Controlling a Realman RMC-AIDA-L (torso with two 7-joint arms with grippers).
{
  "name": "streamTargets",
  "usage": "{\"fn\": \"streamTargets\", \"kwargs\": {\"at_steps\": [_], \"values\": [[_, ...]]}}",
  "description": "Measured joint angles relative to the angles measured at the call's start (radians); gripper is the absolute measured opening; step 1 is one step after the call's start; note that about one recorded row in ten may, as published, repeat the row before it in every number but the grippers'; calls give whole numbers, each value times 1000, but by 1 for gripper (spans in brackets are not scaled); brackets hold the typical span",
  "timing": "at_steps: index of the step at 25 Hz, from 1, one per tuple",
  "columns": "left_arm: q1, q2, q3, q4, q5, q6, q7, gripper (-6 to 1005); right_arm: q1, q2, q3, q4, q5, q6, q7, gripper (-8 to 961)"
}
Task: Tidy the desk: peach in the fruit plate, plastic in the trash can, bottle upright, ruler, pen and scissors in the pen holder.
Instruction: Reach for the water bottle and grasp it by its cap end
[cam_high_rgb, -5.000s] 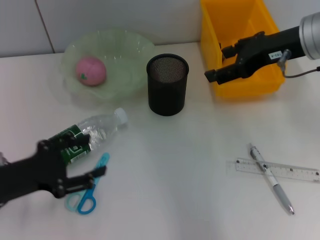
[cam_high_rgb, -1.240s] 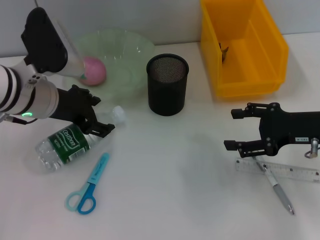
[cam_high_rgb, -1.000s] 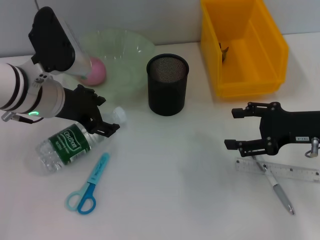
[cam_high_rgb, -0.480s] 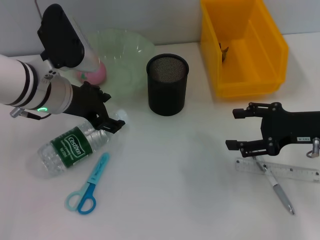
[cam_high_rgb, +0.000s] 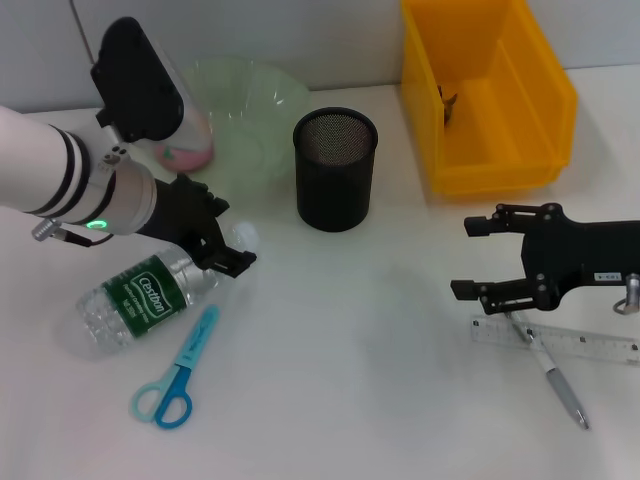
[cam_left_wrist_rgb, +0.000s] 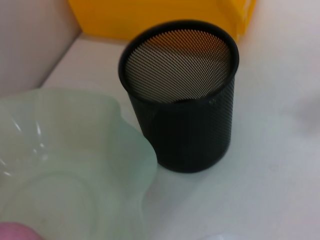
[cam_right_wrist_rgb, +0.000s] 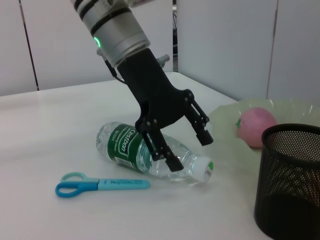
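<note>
White desk (cam_high_rgb: 350, 400), pale panelled wall (cam_right_wrist_rgb: 225, 45)

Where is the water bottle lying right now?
Head view: the bottle lies on its side at the table's left, above the scissors, its neck under the open left pincer.

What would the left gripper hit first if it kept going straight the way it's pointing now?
Most likely the bottle. The left gripper is open and angled down over the bottle's neck, one finger on either side, just short of the cap. The desk lies right beneath; whether it already touches the bottle is unclear.
</note>
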Motion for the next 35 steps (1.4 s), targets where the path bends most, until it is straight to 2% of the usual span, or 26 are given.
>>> {"fn": "streamTargets", "kwargs": {"at_steps": [8,14,35], "values": [[-24,0,-1,-39,3,-19,0,709,9,-1,-3,1,0,2,3,845],[-59,3,-10,-120,6,-42,10,707,12,3,-9,2,0,8,5,845],[-61,4,-14,-145,17,-62,3,702,7,7,-8,-2,0,9,13,845]]}}
